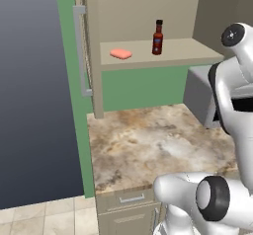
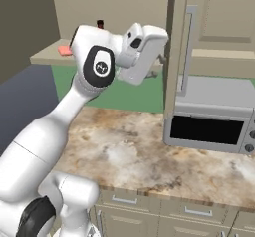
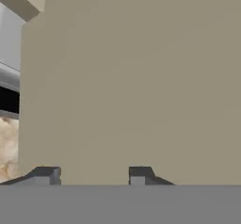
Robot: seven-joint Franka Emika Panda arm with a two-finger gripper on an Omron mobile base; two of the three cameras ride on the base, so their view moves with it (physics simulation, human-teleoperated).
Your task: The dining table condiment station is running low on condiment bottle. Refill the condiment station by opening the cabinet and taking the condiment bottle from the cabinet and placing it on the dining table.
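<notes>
The cabinet point(image 1: 163, 62) stands open, its left door swung out with a silver bar handle point(image 1: 80, 51). On its beige shelf the condiment bottle point(image 1: 157, 37) stands upright: red-brown glass, black cap, dark label. In the right base view only its cap point(image 2: 100, 24) peeks over my arm. My gripper point(image 2: 161, 58) is up beside the right cabinet door point(image 2: 174, 42), well right of the bottle. In the hand view that beige door panel point(image 3: 132, 77) is very close, and the gripper point(image 3: 93, 175) has its fingertips point(image 3: 140, 173) apart with nothing between them. The dining table is out of view.
A flat pink lump point(image 1: 121, 54) lies on the shelf left of the bottle. A grey microwave point(image 2: 214, 116) sits on the marble counter point(image 1: 148, 145) under the right door. Drawers point(image 1: 131, 198) run below the counter's front edge.
</notes>
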